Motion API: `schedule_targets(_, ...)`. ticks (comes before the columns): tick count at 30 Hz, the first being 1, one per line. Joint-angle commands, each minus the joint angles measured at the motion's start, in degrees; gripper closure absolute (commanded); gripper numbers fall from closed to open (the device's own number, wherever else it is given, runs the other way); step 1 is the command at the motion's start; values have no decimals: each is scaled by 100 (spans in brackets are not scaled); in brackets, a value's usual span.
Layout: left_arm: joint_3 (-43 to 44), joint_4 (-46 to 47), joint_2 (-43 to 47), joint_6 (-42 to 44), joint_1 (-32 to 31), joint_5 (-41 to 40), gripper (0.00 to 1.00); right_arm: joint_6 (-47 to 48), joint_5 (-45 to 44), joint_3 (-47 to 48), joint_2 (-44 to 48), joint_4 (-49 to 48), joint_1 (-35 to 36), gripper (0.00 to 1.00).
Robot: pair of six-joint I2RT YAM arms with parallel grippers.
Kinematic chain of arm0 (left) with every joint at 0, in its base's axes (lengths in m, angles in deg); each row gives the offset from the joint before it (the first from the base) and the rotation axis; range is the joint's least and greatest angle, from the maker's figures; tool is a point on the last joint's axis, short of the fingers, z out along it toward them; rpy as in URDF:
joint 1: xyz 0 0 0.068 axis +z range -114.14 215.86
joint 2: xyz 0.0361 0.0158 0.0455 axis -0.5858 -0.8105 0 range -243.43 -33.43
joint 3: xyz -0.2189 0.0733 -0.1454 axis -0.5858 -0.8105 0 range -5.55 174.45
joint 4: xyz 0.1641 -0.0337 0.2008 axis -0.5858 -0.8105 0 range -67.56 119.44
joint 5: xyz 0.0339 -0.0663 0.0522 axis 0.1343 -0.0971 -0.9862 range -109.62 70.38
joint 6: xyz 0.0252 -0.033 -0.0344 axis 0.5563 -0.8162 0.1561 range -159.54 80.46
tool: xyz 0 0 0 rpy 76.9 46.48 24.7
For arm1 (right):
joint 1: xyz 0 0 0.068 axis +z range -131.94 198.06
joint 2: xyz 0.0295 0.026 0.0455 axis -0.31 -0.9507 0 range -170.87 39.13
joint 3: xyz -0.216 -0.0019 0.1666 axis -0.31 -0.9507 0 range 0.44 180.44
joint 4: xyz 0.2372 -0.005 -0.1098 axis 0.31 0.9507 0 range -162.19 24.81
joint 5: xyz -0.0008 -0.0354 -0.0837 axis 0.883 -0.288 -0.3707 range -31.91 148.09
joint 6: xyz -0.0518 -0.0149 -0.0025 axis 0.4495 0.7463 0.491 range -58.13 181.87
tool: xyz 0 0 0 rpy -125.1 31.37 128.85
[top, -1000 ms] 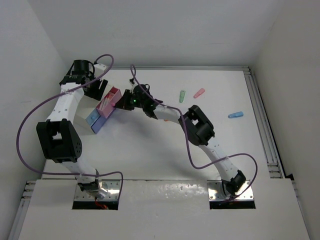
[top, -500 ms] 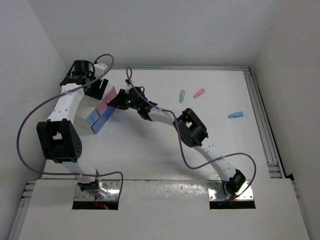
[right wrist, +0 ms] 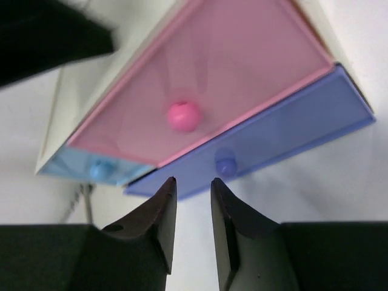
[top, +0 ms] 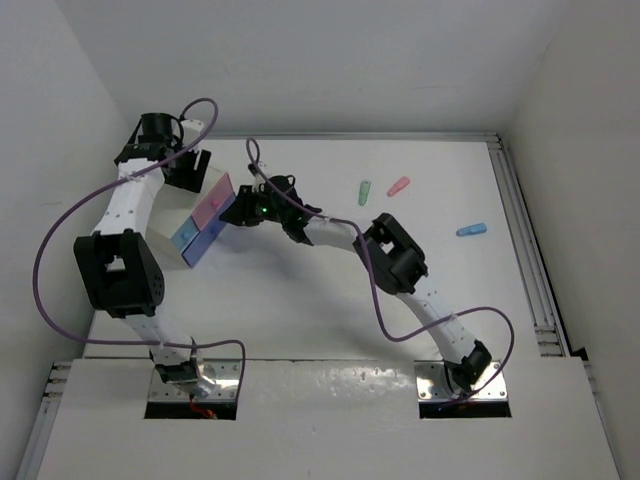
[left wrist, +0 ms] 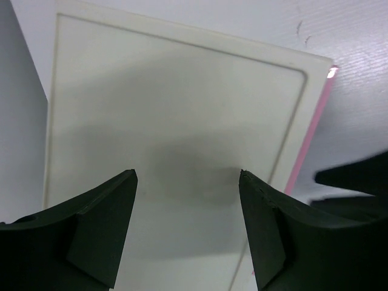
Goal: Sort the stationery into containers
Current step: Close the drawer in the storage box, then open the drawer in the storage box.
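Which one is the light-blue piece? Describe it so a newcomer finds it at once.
On the white table, look toward the metal rail along the right edge. The light-blue marker piece lies alone nearest that rail, while the green piece and pink piece sit side by side farther back, toward the middle.

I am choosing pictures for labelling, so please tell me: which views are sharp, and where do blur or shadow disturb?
Top view: evenly lit and sharp, the drawer box clear. Left wrist view: the left gripper is dark and soft-edged; a grey shadow lies on the drawer box. Right wrist view: the pink drawer is fairly sharp, the right gripper dark and blurred.
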Motion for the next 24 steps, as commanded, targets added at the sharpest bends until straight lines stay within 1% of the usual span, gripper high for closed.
schedule_targets(1,478,5,111,-343,276,222,26,1657,307,-447,1391,-83,-5,70)
schedule_targets(2,540,50,260,-370,303,344,25,2242,307,-546,1560,58,4,68)
schedule_targets(3,689,120,339,-413,338,372,25,2500,246,-790,1883,355,13,57)
schedule_targets(4,690,120,392,-440,338,415,25,2738,141,-906,1886,471,21,52)
schedule_targets(5,873,138,523,-466,365,503,25,3228,44,-1055,2182,568,39,48)
schedule_targets(6,962,155,594,-493,391,643,24,3502,-18,-1196,2342,638,39,44)
schedule_targets(7,1041,155,665,-554,443,723,24,3775,8,-1510,2518,648,56,37)
schedule_targets(8,1138,199,839,-589,470,802,24,4482,78,-1679,2789,630,74,31)
schedule_targets(9,1147,225,937,-650,557,1046,24,4942,487,-2159,2922,552,118,18)
schedule_targets(10,1139,208,1025,-686,602,1171,24,5347,578,-2486,3063,447,118,13)
schedule_targets(11,1095,191,1174,-747,672,1294,24,5707,545,-2828,3334,237,135,13)
schedule_targets(12,1042,173,1245,-835,707,1451,24,5754,414,-3258,3467,-479,144,15)
schedule_targets(13,1007,138,1289,-818,812,1557,25,5703,265,-3932,3556,-886,127,21)
schedule_targets(14,946,-45,1342,-792,883,1724,25,5398,289,-4096,3652,-1151,118,39)
schedule_targets(15,919,-264,1351,-705,962,1769,25,5177,289,-4141,3644,-1189,83,46)
schedule_targets(16,884,-380,1333,-678,1023,1769,24,4670,315,-4115,3627,-1154,74,49)
schedule_targets(17,840,-485,1316,-634,1120,1874,22,4091,429,-4080,3609,-1128,65,40)
schedule_targets(18,753,-634,1298,-564,1312,1953,21,3841,552,-3967,3540,-1093,74,33)
schedule_targets(19,700,-714,1255,-528,1410,2145,20,3282,614,-3905,3478,-1119,100,29)
schedule_targets(21,612,-846,1202,-423,1742,2392,19,2665,545,-3616,3216,-1207,170,33)
schedule_targets(22,611,-1021,1088,-309,1867,2855,19,2122,405,-3466,3118,-1163,197,36)
schedule_targets(23,620,-1127,1035,-91,2094,3077,19,1907,334,-3273,3004,-928,232,43)
schedule_targets(24,629,-1293,974,-19,2192,3279,19,1653,316,-2888,2750,-838,258,45)
